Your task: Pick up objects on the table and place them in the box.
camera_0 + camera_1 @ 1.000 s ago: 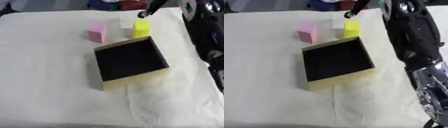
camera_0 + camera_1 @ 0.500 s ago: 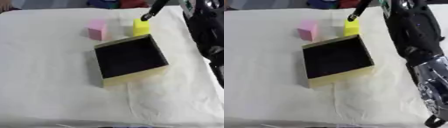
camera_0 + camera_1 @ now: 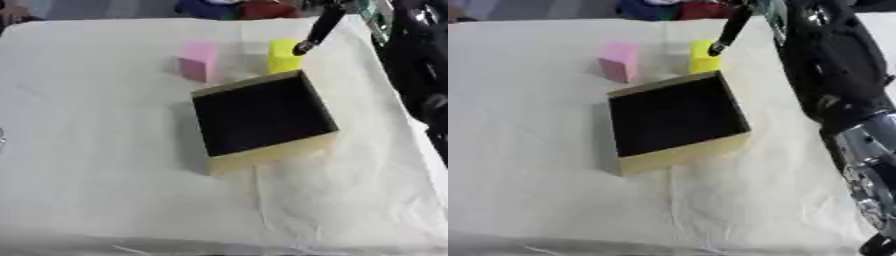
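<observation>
The box (image 3: 262, 117) sits mid-bench (image 3: 96, 165). Two blocks stand just beyond its far edge, one block (image 3: 199, 61) left of the other block (image 3: 283, 56).

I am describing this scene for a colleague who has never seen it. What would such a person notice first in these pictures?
The eye goes first to the open yellow box with its dark inside, in the middle of the white cloth. Just behind it stand a pink block and a yellow block. The robot's right hand reaches down from the upper right, one dark finger at the yellow block's top corner.
</observation>
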Robot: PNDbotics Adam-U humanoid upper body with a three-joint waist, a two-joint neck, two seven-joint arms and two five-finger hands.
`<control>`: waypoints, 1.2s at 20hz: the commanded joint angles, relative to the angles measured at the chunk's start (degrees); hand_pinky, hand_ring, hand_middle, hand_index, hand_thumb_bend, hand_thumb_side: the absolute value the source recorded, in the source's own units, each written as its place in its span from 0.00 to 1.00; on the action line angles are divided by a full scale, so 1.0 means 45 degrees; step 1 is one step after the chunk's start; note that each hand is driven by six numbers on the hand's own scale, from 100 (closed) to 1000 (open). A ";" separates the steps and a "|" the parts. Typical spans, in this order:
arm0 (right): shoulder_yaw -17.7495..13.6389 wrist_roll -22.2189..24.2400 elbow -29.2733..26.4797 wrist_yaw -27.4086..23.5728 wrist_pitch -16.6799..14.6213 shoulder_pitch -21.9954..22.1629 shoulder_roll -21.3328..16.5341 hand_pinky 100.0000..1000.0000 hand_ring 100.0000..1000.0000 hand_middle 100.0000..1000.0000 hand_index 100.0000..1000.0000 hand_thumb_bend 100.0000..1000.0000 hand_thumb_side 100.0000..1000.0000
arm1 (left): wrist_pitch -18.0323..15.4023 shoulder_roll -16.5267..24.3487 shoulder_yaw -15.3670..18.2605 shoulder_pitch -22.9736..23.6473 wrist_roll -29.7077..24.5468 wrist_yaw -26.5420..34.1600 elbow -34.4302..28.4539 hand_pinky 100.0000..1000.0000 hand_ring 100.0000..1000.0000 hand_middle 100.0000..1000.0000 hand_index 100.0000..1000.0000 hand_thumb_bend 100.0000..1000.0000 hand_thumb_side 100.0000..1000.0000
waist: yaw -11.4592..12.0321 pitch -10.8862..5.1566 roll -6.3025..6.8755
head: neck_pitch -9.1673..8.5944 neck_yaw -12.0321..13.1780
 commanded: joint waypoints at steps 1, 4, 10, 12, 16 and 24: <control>0.0029 -0.0158 -0.0020 -0.0132 -0.0101 -0.0319 -0.0101 0.89 0.91 0.95 1.00 0.44 0.50 | 0.0011 0.0391 0.0105 -0.0048 0.0004 0.0005 -0.0176 0.69 0.69 0.67 0.92 0.11 0.73 | 0.0028 -0.0230 0.0048 | -0.0319 0.0009; -0.0046 -0.0337 0.0222 -0.0102 -0.0197 -0.0305 0.0005 0.89 0.91 0.95 1.00 0.44 0.50 | 0.0012 0.0362 0.0097 -0.0061 0.0000 0.0014 -0.0176 0.69 0.69 0.67 0.92 0.10 0.73 | 0.0081 -0.0161 0.0099 | -0.0699 -0.0108; -0.0169 -0.0643 0.0641 0.0019 -0.0350 -0.0382 0.0068 0.89 0.90 0.94 1.00 0.44 0.48 | 0.0014 0.0315 0.0088 -0.0101 0.0003 0.0028 -0.0176 0.69 0.69 0.67 0.92 0.10 0.73 | 0.0118 0.0015 0.0162 | -0.1078 -0.0247; -0.0189 -0.0692 0.0816 0.0048 -0.0409 -0.0425 0.0078 0.89 0.90 0.95 1.00 0.43 0.48 | 0.0010 0.0300 0.0085 -0.0120 0.0005 0.0033 -0.0176 0.69 0.69 0.67 0.92 0.09 0.73 | 0.0116 0.0076 0.0181 | -0.1086 -0.0300; -0.0231 -0.0754 0.1160 0.0114 -0.0515 -0.0513 0.0097 0.89 0.90 0.95 1.00 0.42 0.46 | 0.0016 0.0285 0.0088 -0.0140 0.0016 0.0032 -0.0176 0.69 0.69 0.67 0.92 0.09 0.74 | 0.0125 0.0180 0.0215 | -0.0992 -0.0363; -0.0300 -0.1188 0.1563 0.0096 -0.0669 -0.0676 0.0307 0.88 0.90 0.94 1.00 0.30 0.38 | 0.0020 0.0244 0.0066 -0.0188 0.0008 0.0044 -0.0176 0.68 0.69 0.67 0.92 0.09 0.74 | 0.0179 0.0322 0.0229 | -0.0859 -0.0382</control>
